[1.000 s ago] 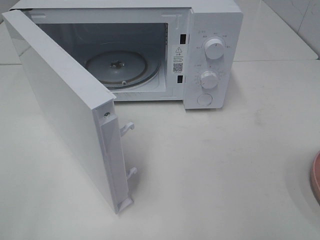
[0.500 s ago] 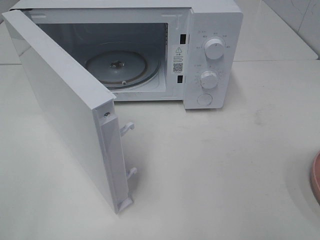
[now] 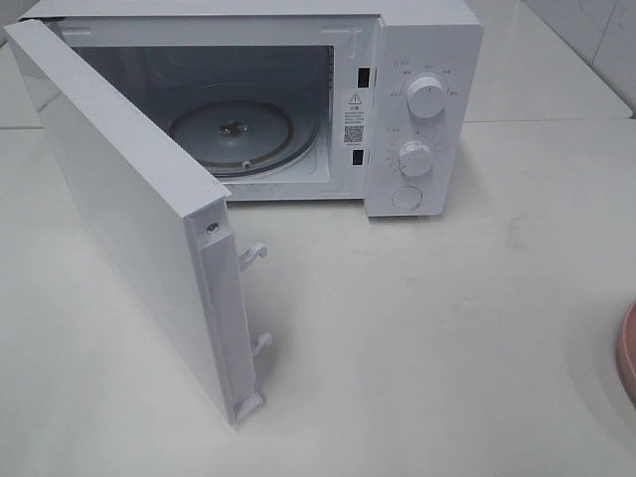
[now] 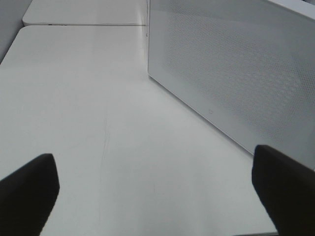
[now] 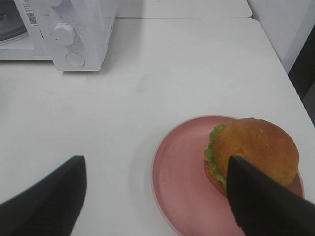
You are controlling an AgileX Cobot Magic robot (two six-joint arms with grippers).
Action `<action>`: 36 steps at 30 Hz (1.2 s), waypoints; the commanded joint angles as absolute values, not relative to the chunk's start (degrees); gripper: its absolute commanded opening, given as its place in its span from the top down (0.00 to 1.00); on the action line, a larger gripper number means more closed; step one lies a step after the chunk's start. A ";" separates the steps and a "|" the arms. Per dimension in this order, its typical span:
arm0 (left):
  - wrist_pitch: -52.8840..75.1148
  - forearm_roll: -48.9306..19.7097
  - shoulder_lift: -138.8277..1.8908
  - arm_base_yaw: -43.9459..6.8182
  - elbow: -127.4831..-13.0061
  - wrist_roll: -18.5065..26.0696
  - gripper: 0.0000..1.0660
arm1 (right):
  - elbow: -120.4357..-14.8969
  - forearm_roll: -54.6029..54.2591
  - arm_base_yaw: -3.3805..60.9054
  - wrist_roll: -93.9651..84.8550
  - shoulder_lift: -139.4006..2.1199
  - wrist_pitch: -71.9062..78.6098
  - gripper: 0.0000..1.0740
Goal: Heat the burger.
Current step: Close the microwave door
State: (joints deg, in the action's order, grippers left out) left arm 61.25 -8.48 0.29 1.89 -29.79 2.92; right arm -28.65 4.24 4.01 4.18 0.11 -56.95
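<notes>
The burger (image 5: 256, 152), with a golden-brown bun and a green lettuce frill, sits on the right side of a round pink plate (image 5: 179, 172) in the right wrist view. My right gripper (image 5: 155, 199) is open above the plate's near side, and its right finger (image 5: 266, 201) overlaps the burger's edge in the picture. My left gripper (image 4: 155, 194) is open and empty over bare table, next to the outer face of the microwave door (image 4: 236, 73). Neither gripper nor the burger shows in the exterior view. The white microwave (image 3: 397, 99) stands open, its glass turntable (image 3: 238, 134) bare.
The open door (image 3: 149, 219) swings far out to the front left. Only the plate's rim (image 3: 628, 353) shows at the right edge of the exterior view. Two dials and a button (image 3: 407, 197) are on the microwave's right panel. The white table (image 3: 427, 328) spreads in front.
</notes>
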 commanded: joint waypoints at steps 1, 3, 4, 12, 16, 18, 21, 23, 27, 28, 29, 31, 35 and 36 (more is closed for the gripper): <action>60.96 -8.77 1.26 2.12 -29.51 2.86 0.06 | -28.53 4.07 3.84 3.21 1.89 -57.18 0.29; 60.96 -8.71 1.26 2.12 -29.51 2.86 0.06 | -28.53 4.07 3.84 3.21 1.89 -57.18 0.29; 60.96 -8.71 1.26 2.12 -29.51 2.86 0.06 | -28.53 4.07 3.84 3.21 1.89 -57.18 0.29; 59.70 -8.77 0.69 2.12 -31.05 2.86 0.08 | -28.53 4.07 3.84 3.21 1.89 -57.18 0.29; 57.75 -8.77 -3.27 2.12 -31.80 2.86 0.15 | -28.53 4.07 3.84 3.21 1.89 -57.18 0.29; 56.95 -8.82 -4.30 2.12 -31.80 2.86 0.19 | -28.53 4.07 3.84 3.21 1.89 -57.18 0.29; 54.14 -9.45 -8.02 2.12 -31.80 2.86 0.41 | -28.53 4.07 3.84 3.21 1.89 -57.18 0.29; 52.37 -9.63 -10.66 2.12 -31.80 2.86 0.59 | -28.53 4.07 3.84 3.21 1.89 -57.18 0.29; 48.70 -9.63 -13.12 2.12 -31.40 2.86 0.76 | -28.53 4.07 3.84 3.21 1.89 -57.18 0.29; 47.44 -9.57 -13.69 2.12 -31.05 2.92 0.81 | -28.53 4.07 3.84 3.21 1.89 -57.18 0.29; 47.44 -9.57 -13.69 2.12 -31.05 2.92 0.81 | -28.53 4.07 3.84 3.21 1.89 -57.18 0.29; 41.02 -9.51 -16.44 2.12 -28.53 3.27 1.00 | -28.53 4.07 3.84 3.21 1.89 -57.18 0.29; 35.12 -9.51 -18.11 2.12 -26.18 4.81 1.00 | -28.53 4.07 3.84 3.21 1.89 -57.18 0.29; 32.83 -9.57 -18.74 2.12 -25.21 5.73 1.00 | -28.53 4.07 3.84 3.21 1.89 -57.18 0.29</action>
State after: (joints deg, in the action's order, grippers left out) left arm 35.35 -9.05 -18.68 1.89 -25.61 5.21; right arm -28.65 4.24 4.01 4.18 0.11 -56.95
